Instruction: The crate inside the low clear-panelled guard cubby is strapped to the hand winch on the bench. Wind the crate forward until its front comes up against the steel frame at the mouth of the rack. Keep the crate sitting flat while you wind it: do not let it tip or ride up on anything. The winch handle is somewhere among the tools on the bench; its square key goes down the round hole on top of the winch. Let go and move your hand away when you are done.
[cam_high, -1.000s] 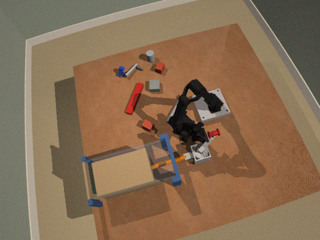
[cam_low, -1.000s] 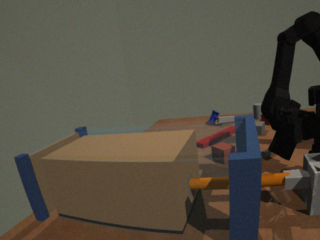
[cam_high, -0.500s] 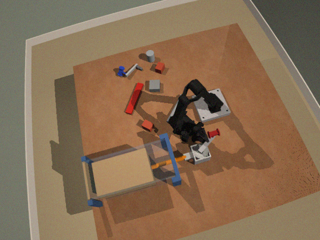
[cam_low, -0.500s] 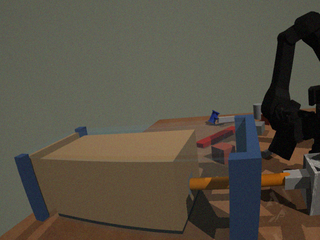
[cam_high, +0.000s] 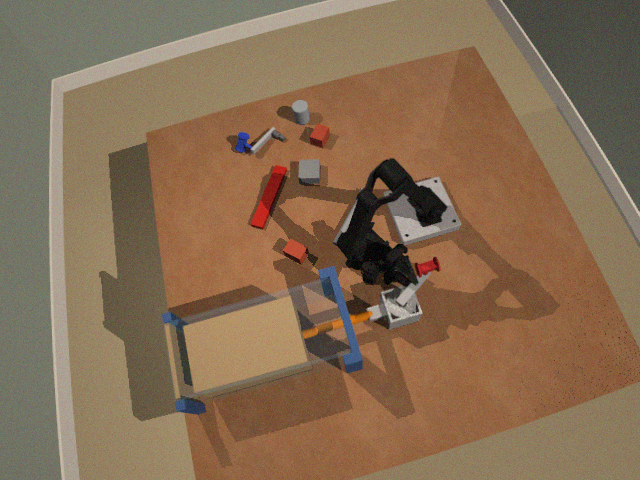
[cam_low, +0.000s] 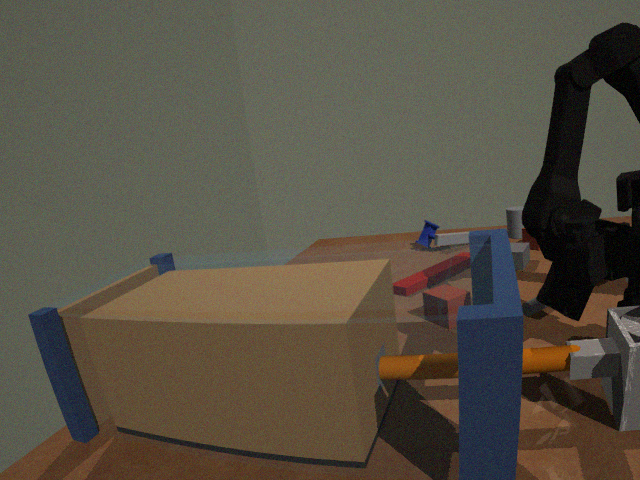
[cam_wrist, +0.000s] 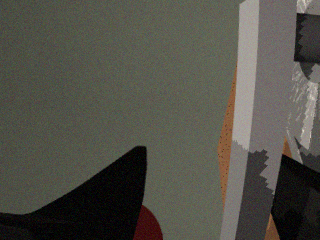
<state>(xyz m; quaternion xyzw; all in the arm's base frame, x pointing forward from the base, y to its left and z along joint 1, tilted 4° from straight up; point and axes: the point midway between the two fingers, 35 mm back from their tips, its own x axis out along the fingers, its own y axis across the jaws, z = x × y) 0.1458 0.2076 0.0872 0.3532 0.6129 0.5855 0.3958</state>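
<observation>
The tan crate (cam_high: 242, 341) (cam_low: 232, 382) sits flat inside the clear-panelled cubby, with a gap between its front and the blue frame (cam_high: 341, 315) (cam_low: 488, 392) at the mouth. An orange strap (cam_high: 356, 319) (cam_low: 421, 365) runs from it through the frame to the grey winch (cam_high: 404, 321) (cam_low: 628, 392). A handle with a grey arm (cam_high: 415, 289) (cam_wrist: 247, 120) and red knob (cam_high: 428, 266) (cam_wrist: 148, 225) stands over the winch; its key end is hidden. My gripper (cam_high: 408, 277) (cam_wrist: 204, 158) is partly open at the handle, one finger either side of the grey arm in the wrist view, with a gap visible at the left finger.
A second handle with a blue knob (cam_high: 241, 142) (cam_low: 428, 234) lies at the back. A red bar (cam_high: 268, 197) (cam_low: 431, 273), orange-red blocks (cam_high: 295, 251) (cam_high: 320, 135), a grey block (cam_high: 309, 171) and a grey cylinder (cam_high: 300, 112) are spread over the bench.
</observation>
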